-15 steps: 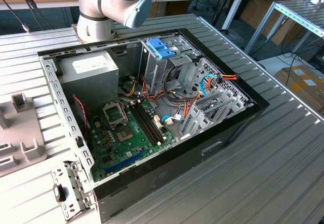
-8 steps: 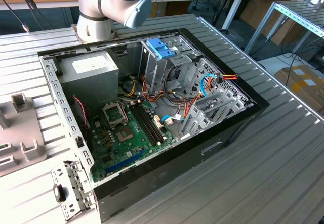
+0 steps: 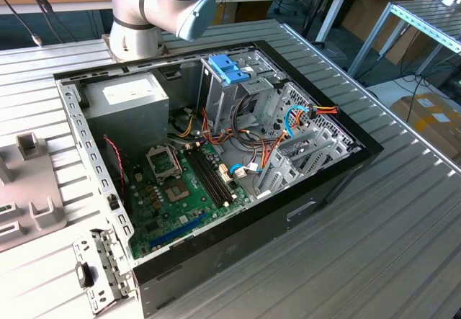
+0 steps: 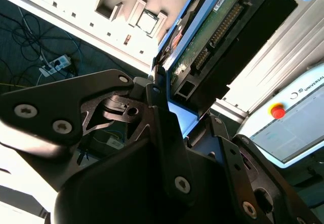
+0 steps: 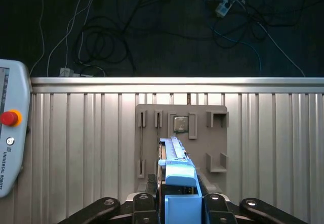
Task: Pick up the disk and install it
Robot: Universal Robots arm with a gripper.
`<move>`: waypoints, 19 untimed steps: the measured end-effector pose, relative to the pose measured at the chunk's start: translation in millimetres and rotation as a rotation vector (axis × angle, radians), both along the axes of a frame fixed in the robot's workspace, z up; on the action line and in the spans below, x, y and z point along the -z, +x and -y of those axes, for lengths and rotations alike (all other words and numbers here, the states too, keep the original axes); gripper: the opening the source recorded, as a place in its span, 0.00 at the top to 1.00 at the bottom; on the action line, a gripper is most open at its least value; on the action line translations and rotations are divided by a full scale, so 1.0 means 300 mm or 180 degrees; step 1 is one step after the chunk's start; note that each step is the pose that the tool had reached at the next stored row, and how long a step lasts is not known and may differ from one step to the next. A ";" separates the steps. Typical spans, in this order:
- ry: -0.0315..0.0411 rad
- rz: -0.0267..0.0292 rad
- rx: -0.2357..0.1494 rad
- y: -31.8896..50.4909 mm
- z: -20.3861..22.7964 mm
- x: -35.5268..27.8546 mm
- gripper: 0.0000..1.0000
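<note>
Pinch of gripper (image 5: 178, 199) on disk (image 5: 173, 155), near end clamped between fingers (image 4: 159, 118), clear of holder (image 5: 217, 133) beyond. Probably stiff, fairly heavy, shock-sensitive, smooth faces likely slippery; safest taken by carrier rails (image 5: 179, 173), off exposed board (image 4: 212, 37). Set on edge, long axis pointing straight out from fingertips.

The computer case (image 3: 252, 243) sits on the table (image 3: 382, 261); the arm's base (image 3: 133, 34) stands behind it; a fixture tray (image 3: 29, 189) lies at the exterior view's left; inside, the power supply (image 3: 130, 106) sits behind the motherboard (image 3: 180, 196), the drive cage (image 3: 302, 146) at the exterior view's right; the disk (image 5: 178, 176) sits clamped in the gripper (image 5: 179, 202) over the tray.
</note>
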State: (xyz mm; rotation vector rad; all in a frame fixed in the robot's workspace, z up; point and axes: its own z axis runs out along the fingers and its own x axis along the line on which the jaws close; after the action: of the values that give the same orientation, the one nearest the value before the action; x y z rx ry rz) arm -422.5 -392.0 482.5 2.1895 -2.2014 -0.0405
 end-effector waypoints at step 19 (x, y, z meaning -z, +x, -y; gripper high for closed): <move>-0.0014 0.0000 0.0000 0.016 0.002 0.004 0.63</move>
State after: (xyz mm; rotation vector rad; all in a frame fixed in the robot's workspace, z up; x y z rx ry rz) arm -417.8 -392.5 481.3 2.1873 -2.1994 -0.0356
